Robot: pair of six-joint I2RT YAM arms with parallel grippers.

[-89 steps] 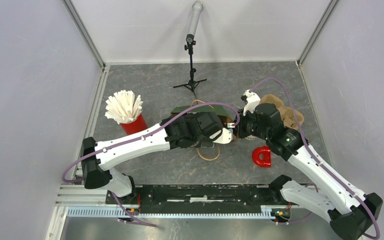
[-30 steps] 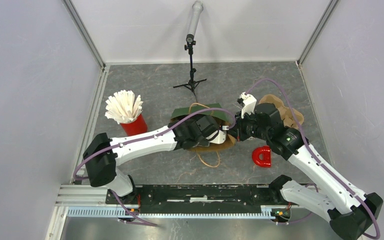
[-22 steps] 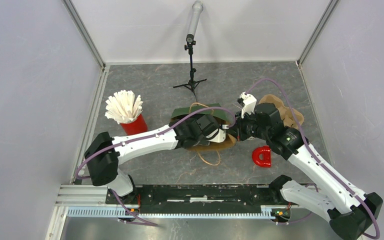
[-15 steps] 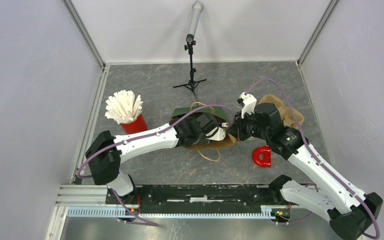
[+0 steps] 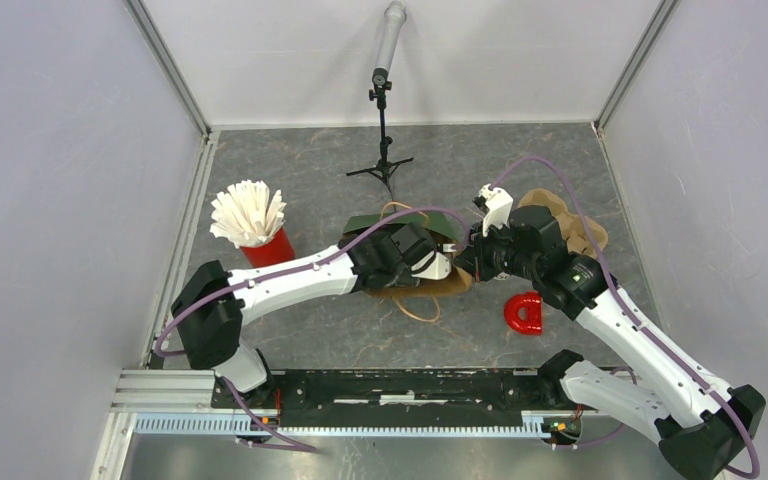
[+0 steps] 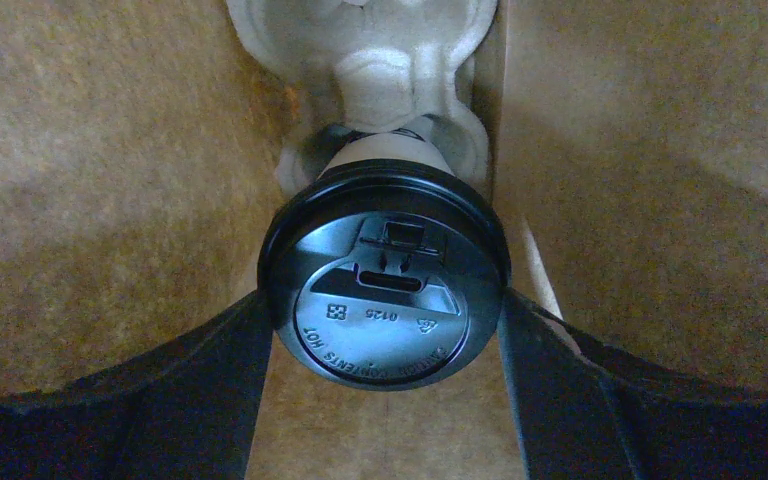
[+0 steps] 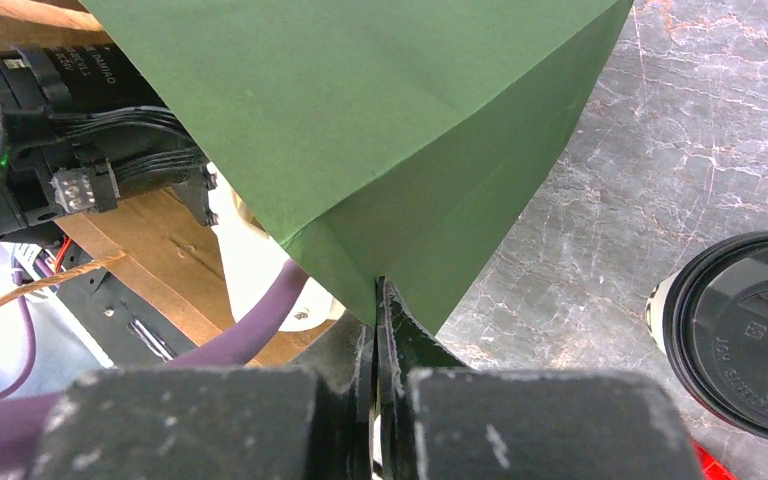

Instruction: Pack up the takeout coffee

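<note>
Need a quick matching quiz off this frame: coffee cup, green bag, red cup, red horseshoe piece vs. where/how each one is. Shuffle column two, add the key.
Things
1. coffee cup
2. green bag
3. red cup
4. red horseshoe piece

States
a. pinched at its edge by the right gripper
b. holds white sticks
c. between the fingers of the left gripper, black lid up
d. lying beside the right arm

Pairs: 1-c, 2-a, 3-b, 4-d
</note>
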